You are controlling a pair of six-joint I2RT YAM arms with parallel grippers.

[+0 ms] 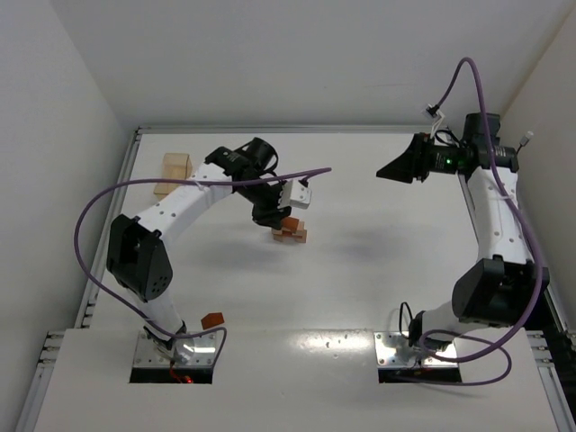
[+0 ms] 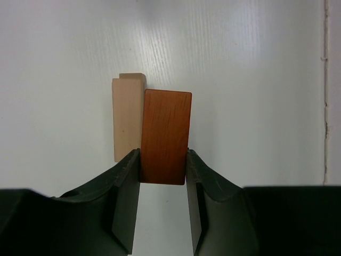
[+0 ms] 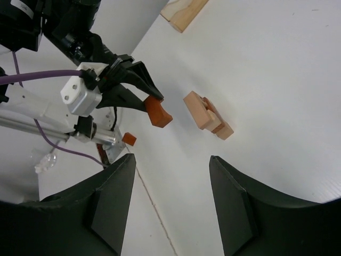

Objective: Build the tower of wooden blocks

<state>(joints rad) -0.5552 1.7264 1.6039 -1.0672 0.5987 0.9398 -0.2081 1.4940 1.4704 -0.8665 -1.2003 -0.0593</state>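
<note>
The left claw (image 2: 162, 160) is closed on a reddish-brown block (image 2: 165, 136), its two fingers pressing the block's long sides near one end; most of the block sticks out beyond the fingertips. The right claw (image 3: 170, 158) stands open with nothing between its fingers, raised well to the right of the block stack (image 1: 290, 232).

The stack lies near the middle of the table (image 1: 360, 288): pale tan pieces laid on one another. From above, the left claw hangs directly over it and the held block shows at its fingertips. The left wrist view shows the held block just beside a pale tan block (image 2: 128, 117) of the stack, edges overlapping. Only the right wrist view shows that the held block (image 3: 158, 113) is off the table and apart from the stack (image 3: 208, 114).

A small reddish piece (image 1: 212, 319) lies well nearer than the stack, by the left arm's base. A larger pale wooden piece (image 1: 175, 171) sits far left of the stack.
</note>
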